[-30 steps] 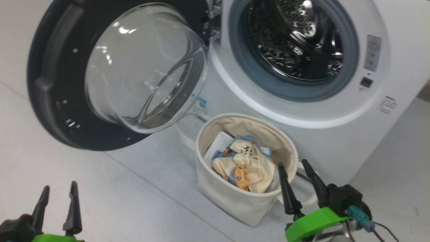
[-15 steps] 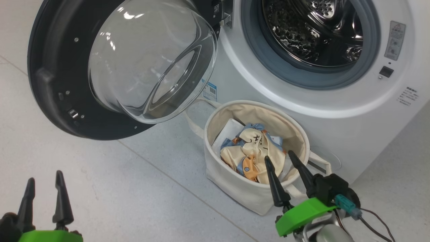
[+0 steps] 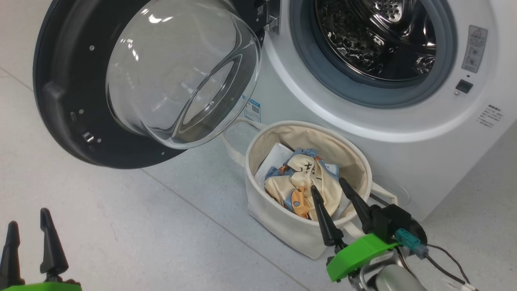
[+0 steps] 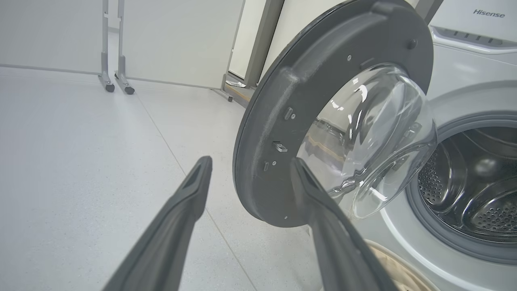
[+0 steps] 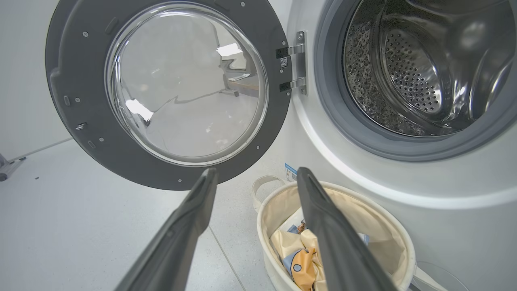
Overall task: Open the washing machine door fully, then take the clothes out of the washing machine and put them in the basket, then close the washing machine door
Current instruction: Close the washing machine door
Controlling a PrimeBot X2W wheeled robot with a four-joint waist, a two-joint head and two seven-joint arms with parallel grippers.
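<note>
Down at the lower right of my head view, my right gripper (image 3: 327,184) is raised in front of the basket (image 3: 278,228). Its two dark fingers are spread apart with nothing between them, and their tips show against the basket's mouth. I cannot tell how far above the rim they are.

My left gripper (image 3: 28,217) sits at the lower left over bare floor (image 3: 141,226), fingers likewise apart and empty. In my left wrist view they point toward the outer edge of the washing machine door (image 3: 177,76), well short of it.

That door is swung wide open to my left on its hinge (image 5: 297,62). Its inner face is turned toward me and the clear glass bowl bulges out of the black rim.

The washing machine (image 3: 363,133) stands with its mouth uncovered. A grey gasket (image 3: 307,60) rings the perforated steel drum (image 3: 375,36), and a blue sticker (image 3: 252,109) shows low on the white front.

The basket stands on the floor just beside that front, below the opening, with one loop handle (image 3: 232,145) on the door side. The clothes (image 3: 303,188) lie bunched inside it. The cream garment with dark writing is on top, light blue and orange fabric shows around and under it, and a white folded pad (image 3: 274,159) is tucked on the door side.
</note>
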